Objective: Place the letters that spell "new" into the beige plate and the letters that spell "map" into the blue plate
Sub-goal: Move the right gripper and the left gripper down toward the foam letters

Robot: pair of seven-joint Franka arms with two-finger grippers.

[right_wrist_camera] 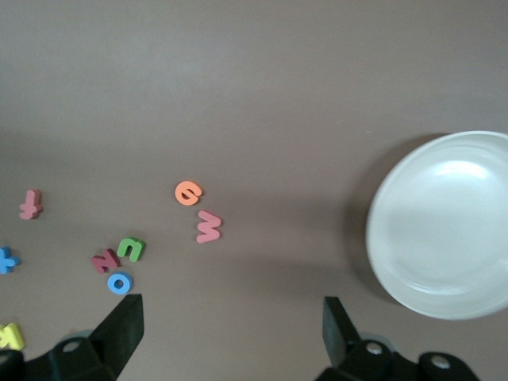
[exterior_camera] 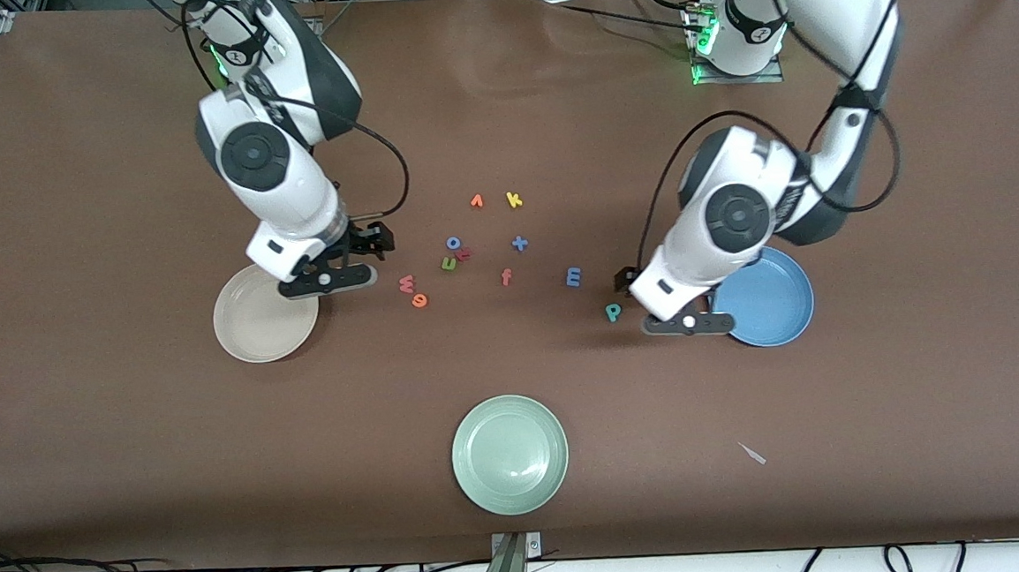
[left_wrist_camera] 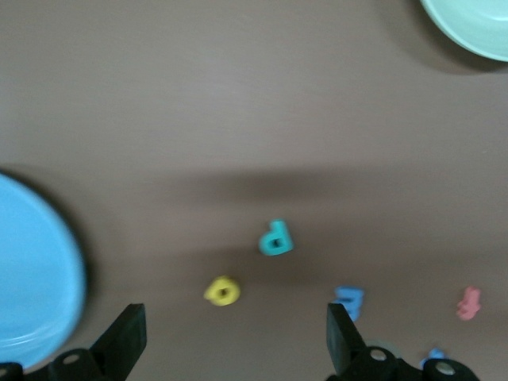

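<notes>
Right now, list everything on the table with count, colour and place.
beige plate: one, cream, right arm's end.
blue plate: one, left arm's end.
green plate: one, pale, nearest the front camera.
"new" letters: green n, orange e, pink w, all on the table.
"map" letters: blue m, teal p, yellow a, all on the table.
other letters: several, mid-table.
left hand: open, beside the blue plate.
right hand: open, over the beige plate's rim.

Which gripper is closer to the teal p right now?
Left. The left gripper, jaws open, hangs beside the teal p, at the blue plate's edge. The right gripper, also open, is over the beige plate's rim.
</notes>
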